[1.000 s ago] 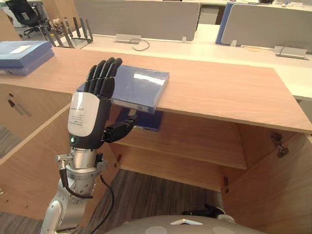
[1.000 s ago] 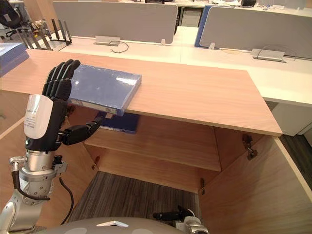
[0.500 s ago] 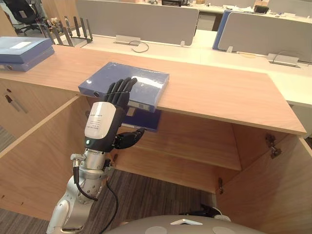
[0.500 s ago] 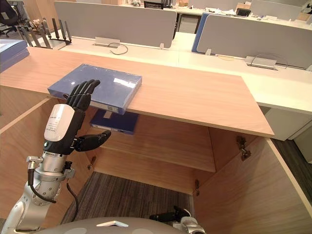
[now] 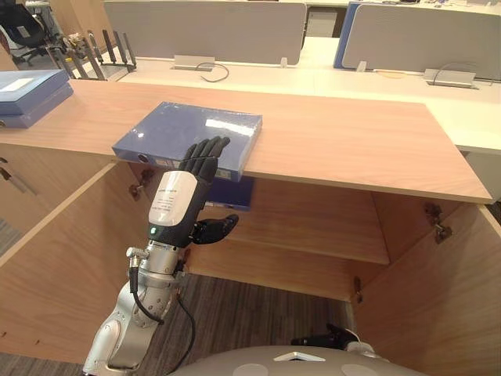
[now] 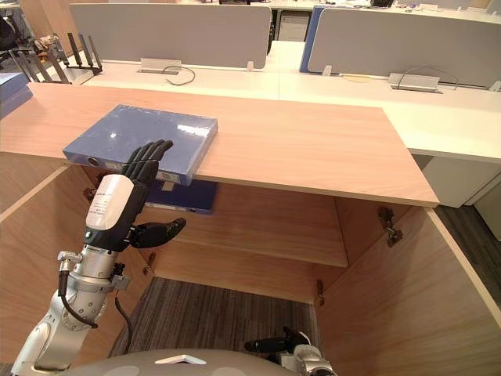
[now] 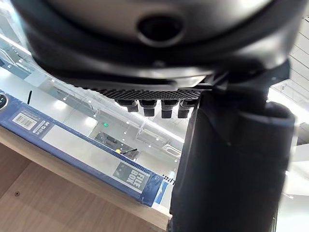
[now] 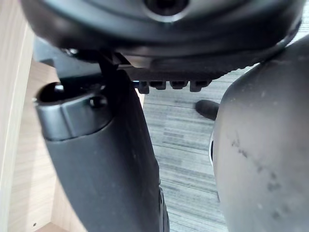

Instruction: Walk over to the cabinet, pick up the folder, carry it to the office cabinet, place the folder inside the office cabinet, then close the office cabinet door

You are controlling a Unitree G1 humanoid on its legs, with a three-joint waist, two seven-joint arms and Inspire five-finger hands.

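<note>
A blue folder lies flat on the wooden cabinet top, its spine overhanging the front edge. My left hand is just in front of that spine, open, fingers pointing forward and somewhat up at the spine's face and thumb out to the side under the top. It holds nothing. The left wrist view looks along the fingers at the labelled spine. My right hand hangs low near the floor, fingers relaxed and empty.
Below the top, the office cabinet stands with both doors swung wide. A second blue folder lies on its inner shelf. More blue folders are stacked at far left. Desks with grey dividers stand behind.
My left hand has dropped: its fingertips were above the folder's top face, now they are level with the spine. The camera has also shifted.
</note>
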